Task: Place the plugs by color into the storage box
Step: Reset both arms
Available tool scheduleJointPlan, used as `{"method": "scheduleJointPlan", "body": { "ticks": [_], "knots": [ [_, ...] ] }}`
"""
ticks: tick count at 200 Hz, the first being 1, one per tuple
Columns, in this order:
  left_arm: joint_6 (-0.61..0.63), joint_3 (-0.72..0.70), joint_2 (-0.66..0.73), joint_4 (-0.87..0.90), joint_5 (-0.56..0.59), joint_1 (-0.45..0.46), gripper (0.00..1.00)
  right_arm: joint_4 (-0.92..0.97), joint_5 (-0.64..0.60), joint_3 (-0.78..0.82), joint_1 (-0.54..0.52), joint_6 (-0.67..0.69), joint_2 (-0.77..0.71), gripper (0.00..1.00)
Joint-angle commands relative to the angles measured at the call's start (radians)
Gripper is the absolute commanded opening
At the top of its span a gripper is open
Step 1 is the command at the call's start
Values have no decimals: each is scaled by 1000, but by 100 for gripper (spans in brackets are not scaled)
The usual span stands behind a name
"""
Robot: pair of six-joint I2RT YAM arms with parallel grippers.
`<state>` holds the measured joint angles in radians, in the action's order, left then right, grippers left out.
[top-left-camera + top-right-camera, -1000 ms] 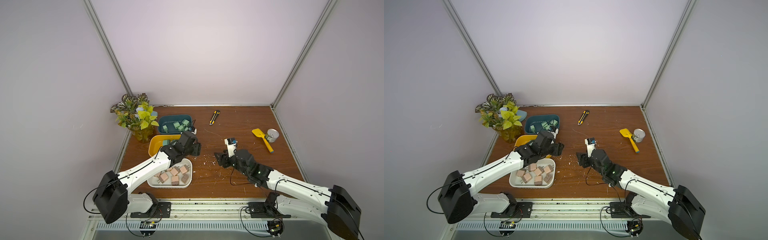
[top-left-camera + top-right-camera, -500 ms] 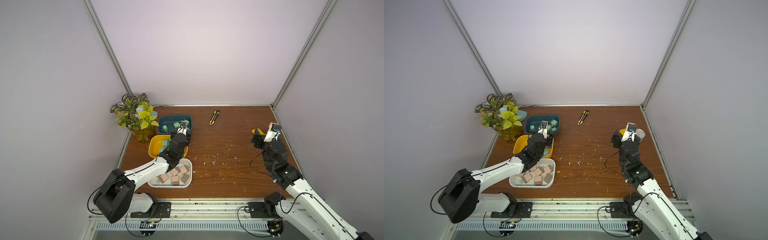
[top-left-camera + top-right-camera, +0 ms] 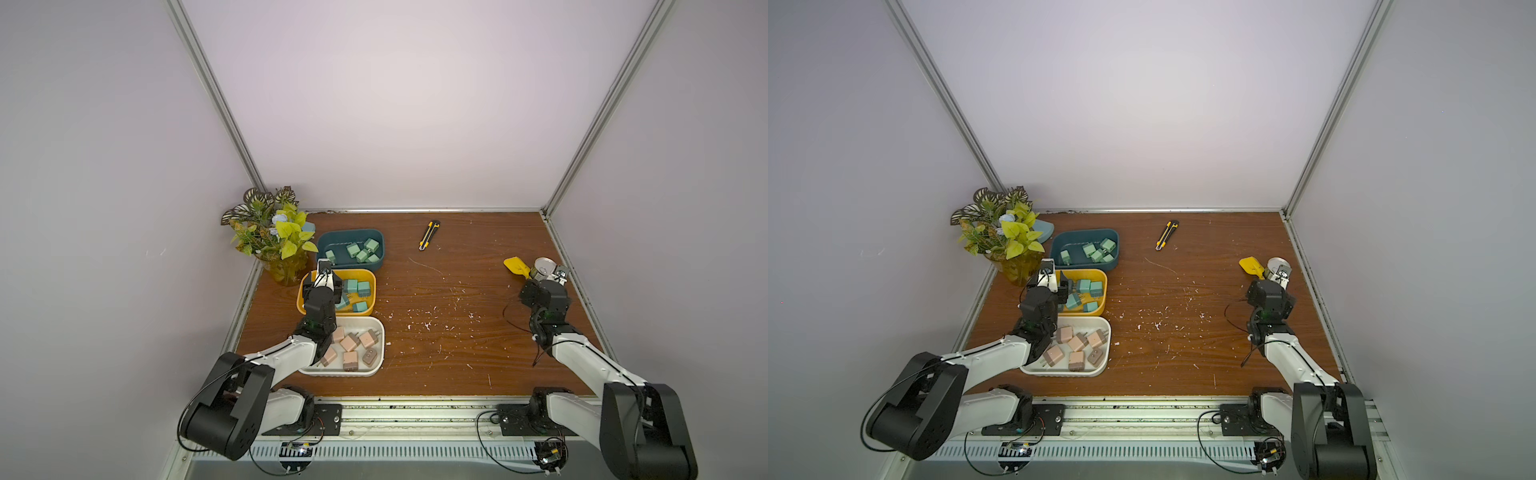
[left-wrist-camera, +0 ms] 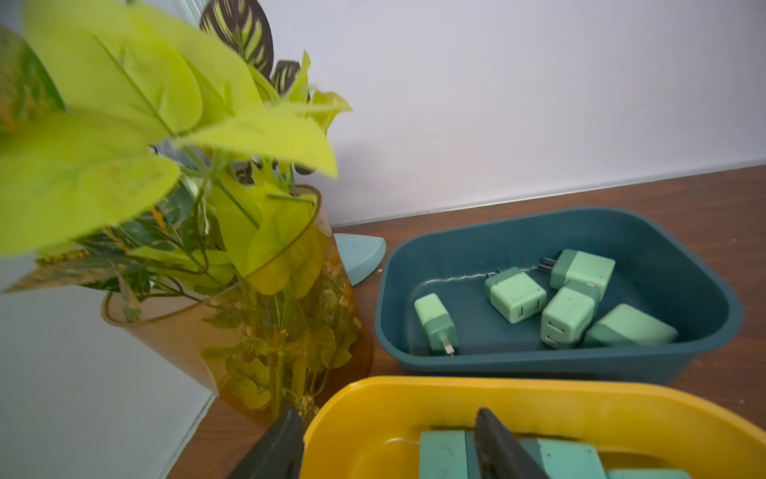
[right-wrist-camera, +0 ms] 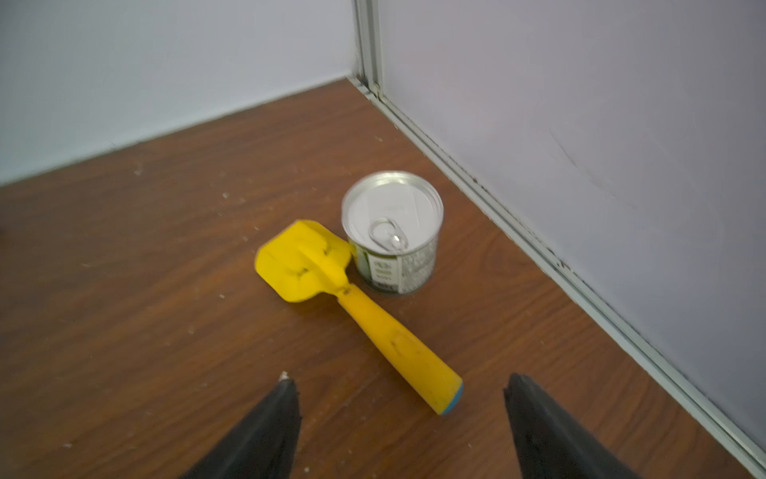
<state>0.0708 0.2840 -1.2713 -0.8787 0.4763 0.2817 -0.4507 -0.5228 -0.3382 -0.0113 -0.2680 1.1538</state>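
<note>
Right hand, wide and empty, has swung from middle of brown wooden surface to yellow plastic scoop. Left hand half-open, empty, over yellow tub. Mint cube plugs in teal tub, teal-blue plugs in yellow tub, pink-tan plugs in white tray: sorting seemingly complete.

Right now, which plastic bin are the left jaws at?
The yellow plastic bin, middle of three: left jaws hang above it. Dark teal plastic bin lies beyond, white plastic bin behind.

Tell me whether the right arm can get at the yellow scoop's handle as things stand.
Probably yes. The right gripper is open just short of the yellow scoop's handle, which lies on bare table; the can stands beside the blade, not the handle.
</note>
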Motion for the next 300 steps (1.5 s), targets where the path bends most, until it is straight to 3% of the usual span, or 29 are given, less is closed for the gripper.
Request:
{"method": "scheduleJointPlan", "body": {
  "ticks": [1, 27, 54, 85, 119, 142, 162, 201, 210, 230, 242, 261, 300],
  "knots": [
    [3, -10, -60, -122, -130, -51, 67, -344, -63, 33, 6, 76, 54, 82],
    [25, -39, -139, -223, -221, -75, 68, -362, 16, 20, 5, 138, 141, 81],
    [51, -10, -177, -217, -239, -95, 68, -477, 140, 79, 5, 175, 151, 80],
    [33, -73, -191, -359, -265, -131, 71, -540, 266, 88, 6, 256, 167, 81],
    [15, -83, -191, -375, -297, -152, 71, -603, 464, 89, -6, 244, 198, 81],
    [15, -83, -192, -378, -296, -151, 71, -613, 470, 84, -35, 281, 209, 83],
    [8, -94, -196, -401, -279, -153, 74, -742, 488, 129, -50, 325, 251, 83],
    [-45, -146, -312, -627, -235, -194, 78, -935, 469, 179, -54, 318, 365, 85],
    [-60, -140, -275, -556, -240, -194, 80, -980, 442, 186, -53, 304, 382, 87],
    [-61, -123, -261, -494, -242, -194, 86, -856, 289, 126, -50, 240, 374, 94],
    [-65, -121, -302, -561, -205, -196, 100, -800, 288, 114, -52, 243, 358, 100],
    [-113, -105, -285, -503, -104, -196, 99, -833, 286, 122, -52, 242, 367, 100],
    [-102, -112, -301, -542, -103, -198, 99, -817, 289, 121, -52, 244, 360, 100]
  ]
}}
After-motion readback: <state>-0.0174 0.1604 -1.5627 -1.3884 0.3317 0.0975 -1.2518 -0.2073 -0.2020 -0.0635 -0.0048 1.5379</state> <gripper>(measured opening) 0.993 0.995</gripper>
